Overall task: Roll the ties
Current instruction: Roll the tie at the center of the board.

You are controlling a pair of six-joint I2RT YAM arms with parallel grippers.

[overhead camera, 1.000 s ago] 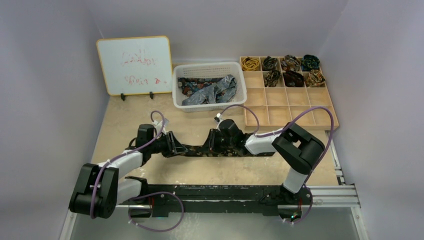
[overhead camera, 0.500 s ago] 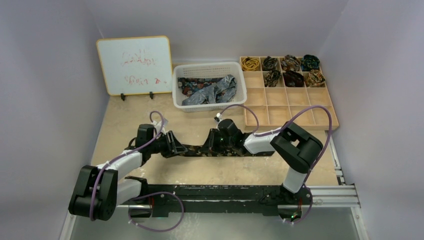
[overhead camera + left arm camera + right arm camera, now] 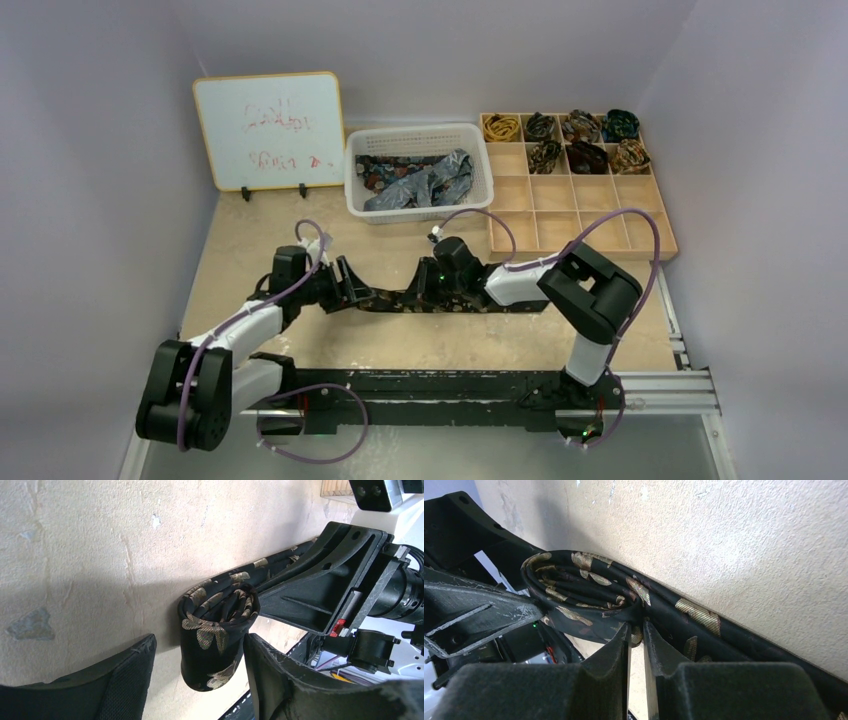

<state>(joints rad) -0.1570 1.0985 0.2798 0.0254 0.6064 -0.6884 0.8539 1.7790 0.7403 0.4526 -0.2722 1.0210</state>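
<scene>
A dark tie with gold leaf motifs (image 3: pixel 395 299) lies on the table between my two grippers, its free length running right under the right arm. Its left end is rolled into a small coil (image 3: pixel 215 625), also seen in the right wrist view (image 3: pixel 574 587). My left gripper (image 3: pixel 349 288) is open; in its wrist view (image 3: pixel 199 645) the coil sits between the spread fingers, close to the right finger (image 3: pixel 290 680) and apart from the left one. My right gripper (image 3: pixel 427 290) is shut on the tie's edge right beside the coil (image 3: pixel 636 627).
A white basket (image 3: pixel 418 205) behind holds several loose ties. A wooden compartment tray (image 3: pixel 600 215) at back right holds several rolled ties in its far cells. A whiteboard (image 3: pixel 270 130) stands at back left. A black rail (image 3: pixel 480 388) runs along the near edge.
Both grippers have shifted slightly left and toward the back with the tie's rolled end between them. The cables moved with them.
</scene>
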